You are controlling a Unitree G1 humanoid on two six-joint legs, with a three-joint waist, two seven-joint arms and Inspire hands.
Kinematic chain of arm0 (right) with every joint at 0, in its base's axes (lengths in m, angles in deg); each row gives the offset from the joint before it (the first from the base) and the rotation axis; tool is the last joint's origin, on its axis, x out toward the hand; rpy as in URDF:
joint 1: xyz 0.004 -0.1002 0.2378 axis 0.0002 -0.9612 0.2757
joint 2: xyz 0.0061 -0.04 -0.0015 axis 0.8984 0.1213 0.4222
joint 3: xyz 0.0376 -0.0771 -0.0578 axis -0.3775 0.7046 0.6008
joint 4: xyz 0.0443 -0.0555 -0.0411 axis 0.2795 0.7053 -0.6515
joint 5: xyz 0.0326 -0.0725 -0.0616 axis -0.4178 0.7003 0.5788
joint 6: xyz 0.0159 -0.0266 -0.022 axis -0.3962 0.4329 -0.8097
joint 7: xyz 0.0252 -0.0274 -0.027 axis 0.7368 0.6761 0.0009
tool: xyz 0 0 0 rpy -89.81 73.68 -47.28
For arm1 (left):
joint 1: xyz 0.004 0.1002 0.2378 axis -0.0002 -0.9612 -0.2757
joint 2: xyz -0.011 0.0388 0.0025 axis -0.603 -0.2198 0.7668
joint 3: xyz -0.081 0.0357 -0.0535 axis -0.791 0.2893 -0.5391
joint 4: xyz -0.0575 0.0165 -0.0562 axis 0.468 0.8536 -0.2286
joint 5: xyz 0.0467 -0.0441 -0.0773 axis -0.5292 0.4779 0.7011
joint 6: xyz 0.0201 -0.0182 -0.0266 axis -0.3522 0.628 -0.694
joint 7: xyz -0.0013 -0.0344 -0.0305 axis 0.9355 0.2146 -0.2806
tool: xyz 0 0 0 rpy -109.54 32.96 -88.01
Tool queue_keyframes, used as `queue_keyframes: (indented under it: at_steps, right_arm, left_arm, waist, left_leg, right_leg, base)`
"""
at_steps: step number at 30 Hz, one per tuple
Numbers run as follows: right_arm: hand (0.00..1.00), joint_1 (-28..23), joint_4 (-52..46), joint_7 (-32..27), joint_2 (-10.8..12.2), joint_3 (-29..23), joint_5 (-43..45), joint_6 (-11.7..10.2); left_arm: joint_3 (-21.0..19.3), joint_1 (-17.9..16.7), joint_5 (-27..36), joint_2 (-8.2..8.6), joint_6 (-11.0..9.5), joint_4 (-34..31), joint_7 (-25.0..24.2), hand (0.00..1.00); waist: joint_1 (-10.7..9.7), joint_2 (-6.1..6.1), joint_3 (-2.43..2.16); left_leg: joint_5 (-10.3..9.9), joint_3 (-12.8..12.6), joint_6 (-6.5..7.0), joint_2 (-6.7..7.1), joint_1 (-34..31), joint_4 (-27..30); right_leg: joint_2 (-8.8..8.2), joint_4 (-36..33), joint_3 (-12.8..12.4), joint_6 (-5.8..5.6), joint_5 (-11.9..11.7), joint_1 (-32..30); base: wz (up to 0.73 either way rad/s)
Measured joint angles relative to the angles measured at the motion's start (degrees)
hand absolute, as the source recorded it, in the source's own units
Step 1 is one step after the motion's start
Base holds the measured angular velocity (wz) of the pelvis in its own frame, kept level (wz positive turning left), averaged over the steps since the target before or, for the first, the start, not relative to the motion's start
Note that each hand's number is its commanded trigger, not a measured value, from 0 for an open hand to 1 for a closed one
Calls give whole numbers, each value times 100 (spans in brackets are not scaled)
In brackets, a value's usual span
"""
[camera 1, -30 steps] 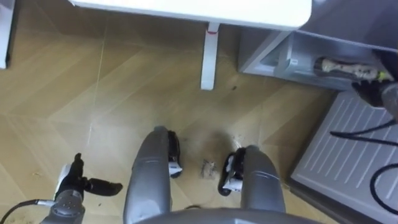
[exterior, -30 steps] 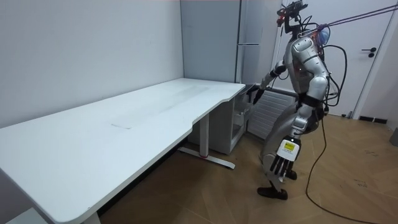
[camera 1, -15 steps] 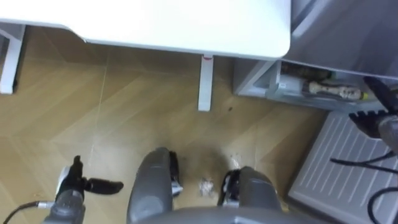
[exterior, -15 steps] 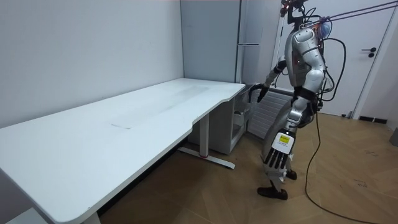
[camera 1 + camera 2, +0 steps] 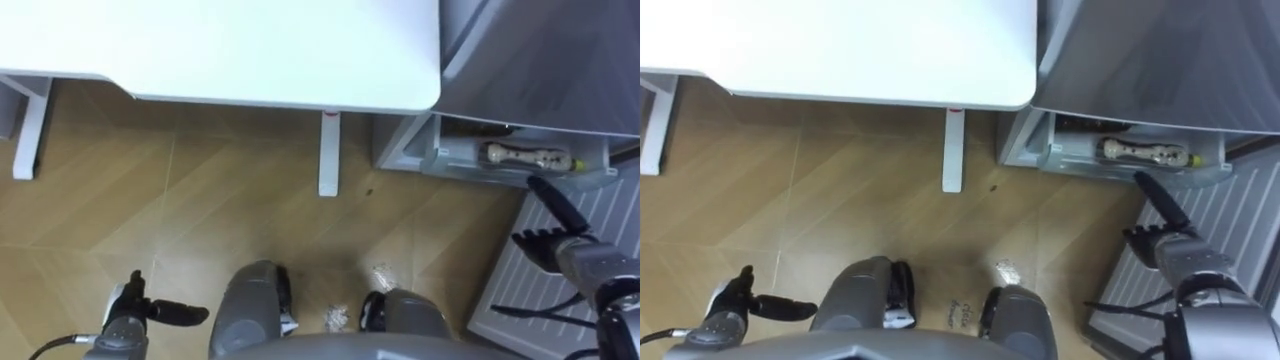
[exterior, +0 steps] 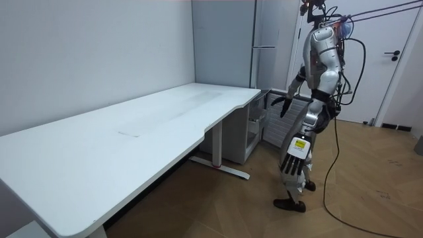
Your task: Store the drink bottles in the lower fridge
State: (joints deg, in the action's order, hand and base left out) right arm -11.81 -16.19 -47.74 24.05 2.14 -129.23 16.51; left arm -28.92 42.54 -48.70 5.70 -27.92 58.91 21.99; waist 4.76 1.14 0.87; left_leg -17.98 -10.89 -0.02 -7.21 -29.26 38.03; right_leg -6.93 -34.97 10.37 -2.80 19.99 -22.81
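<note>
Finds right hand [image 5: 556, 242] drawn back from drink bottle [image 5: 528, 155], fingers straight, empty; left hand [image 5: 140, 310] fingers relaxed, empty; bottle lying inside lower fridge [image 5: 412, 150]; reads as placement done.

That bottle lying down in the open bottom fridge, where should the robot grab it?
Probably round its middle. The bottle lies on its side, lengthways across the lower fridge shelf, so the open right hand would best come in from the open front, just above it, fingers wrapping across its width.

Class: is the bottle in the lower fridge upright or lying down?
Lying down: the bottle stretches sideways along the fridge shelf.
</note>
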Motion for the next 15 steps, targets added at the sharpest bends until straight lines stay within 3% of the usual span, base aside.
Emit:
queue_keyframes:
  at_steps: [4,8,15]
  right_arm:
    - [0,-6,27,8,137,-91,-157,-24]
    - [0,-6,26,19,286,-416,-694,-237]
    - [0,-7,-18,182,357,-740,-774,-513]
  left_arm:
    - [1,9,2,61,-82,40,4,0]
    - [0,140,5,125,-204,217,58,0]
    - [-105,231,-38,149,-397,266,77,0]
  waist:
    - [-25,-49,22]
    - [-40,-95,51]
    - [-62,-158,31]
  left_leg:
    - [55,-2,-3,4,2,-48]
    - [93,2,7,18,-19,-78]
    - [93,6,20,84,-111,-35]
  right_leg:
    - [-7,8,13,20,-11,-12]
    - [-46,11,74,29,-6,-18]
    - [-116,-87,65,1,11,-143]
  base:
    - [1]
    - [4]
    - [1]
